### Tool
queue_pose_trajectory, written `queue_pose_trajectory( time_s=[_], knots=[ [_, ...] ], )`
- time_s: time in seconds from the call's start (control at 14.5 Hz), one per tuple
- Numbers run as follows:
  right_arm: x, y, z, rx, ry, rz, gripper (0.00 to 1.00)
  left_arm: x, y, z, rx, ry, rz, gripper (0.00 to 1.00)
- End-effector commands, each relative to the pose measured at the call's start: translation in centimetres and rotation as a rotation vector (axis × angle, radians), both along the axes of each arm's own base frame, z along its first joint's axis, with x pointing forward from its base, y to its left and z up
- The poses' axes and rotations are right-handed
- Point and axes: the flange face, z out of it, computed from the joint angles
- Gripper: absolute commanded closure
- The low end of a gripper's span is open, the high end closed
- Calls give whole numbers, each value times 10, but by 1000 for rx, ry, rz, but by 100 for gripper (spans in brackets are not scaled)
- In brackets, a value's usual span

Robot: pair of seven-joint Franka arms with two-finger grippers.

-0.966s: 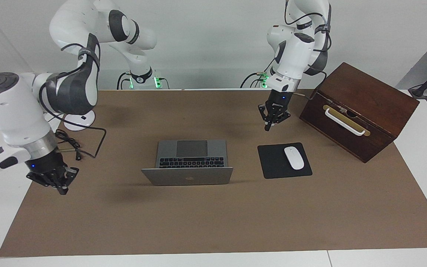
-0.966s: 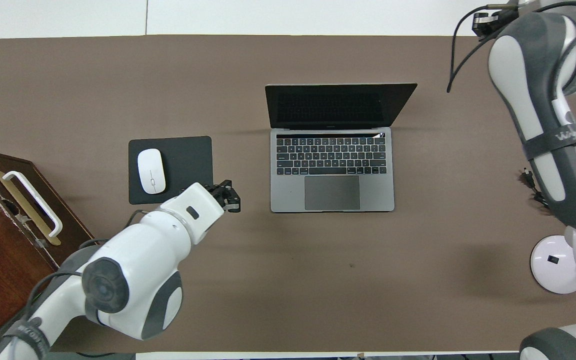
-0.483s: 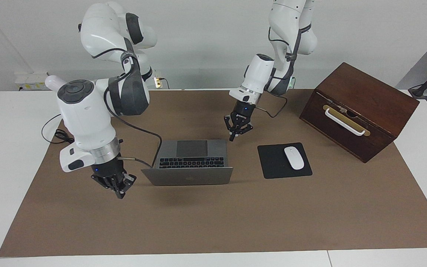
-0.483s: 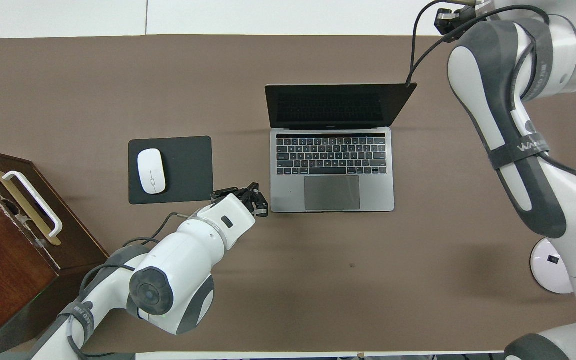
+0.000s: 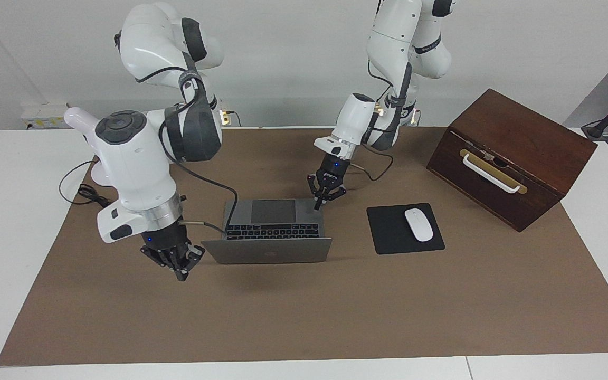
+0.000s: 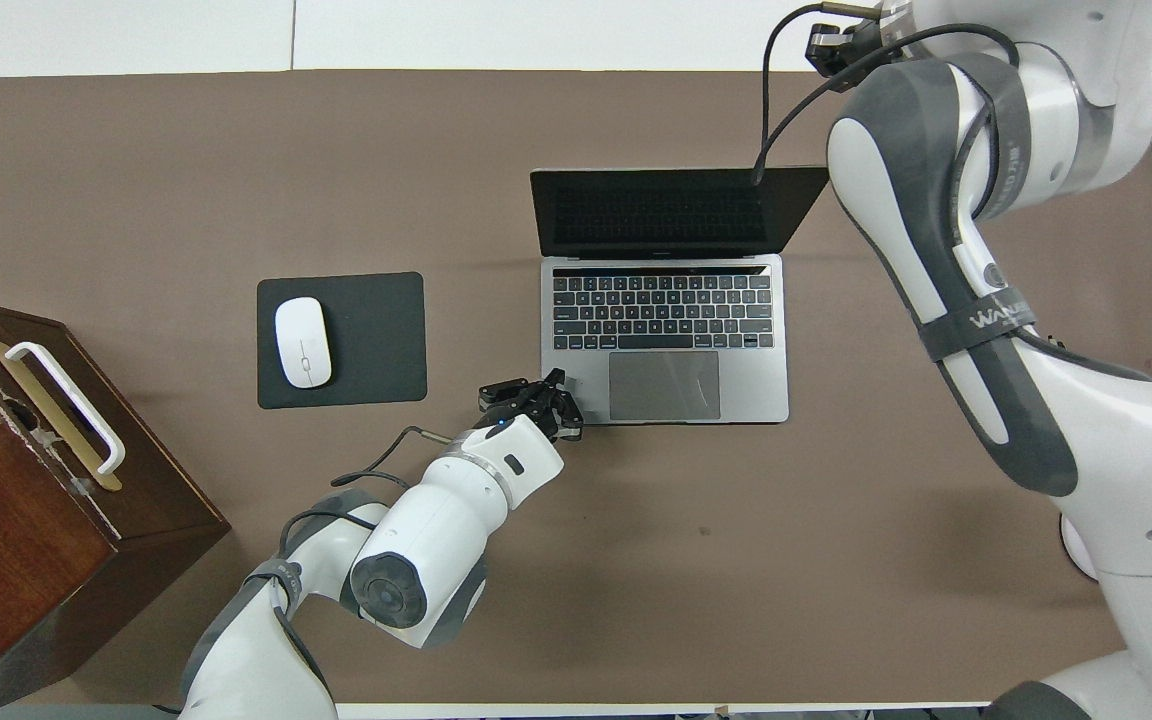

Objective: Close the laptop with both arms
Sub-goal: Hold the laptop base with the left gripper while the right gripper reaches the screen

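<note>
Overhead view partly hides the right gripper (image 5: 177,264), which the facing view shows beside the open laptop's (image 5: 272,227) lid corner, jaw state unclear. Left gripper (image 5: 325,194), jaws parted, hovers over the laptop's corner nearest the robots.

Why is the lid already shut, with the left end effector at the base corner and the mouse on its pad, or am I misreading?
Misread: the laptop lid is open, per the facing view. The left end effector is at the base corner, and the mouse is on its pad.

a dark strap on the right arm (image 6: 976,322) reads partly "wan".
</note>
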Motion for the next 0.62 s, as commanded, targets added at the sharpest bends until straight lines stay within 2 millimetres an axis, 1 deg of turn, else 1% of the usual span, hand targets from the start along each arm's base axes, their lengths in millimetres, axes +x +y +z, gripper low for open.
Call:
queue_pose_trajectory(
  time_s=[0.0, 0.07, 0.21, 0.34, 0.41, 0.55],
  knots=[
    [-7, 20, -2, -33, 12, 48, 100, 0, -7, 0, -11, -18, 0, 100],
    [-9, 31, -2, -71, 8, 115, 100, -1, -7, 0, -7, -18, -4, 100],
    [-12, 42, -3, -119, 5, 206, 100, -2, -6, -7, 7, -11, -13, 100],
    [-17, 57, -6, -145, 20, 301, 100, -3, -7, -9, 13, -13, -22, 100],
    [-18, 61, -7, -155, 21, 337, 100, -3, -6, -10, 23, -17, -35, 100],
    [-21, 68, -10, -156, 30, 353, 100, -2, -1, -14, 54, -28, -59, 100]
  ],
)
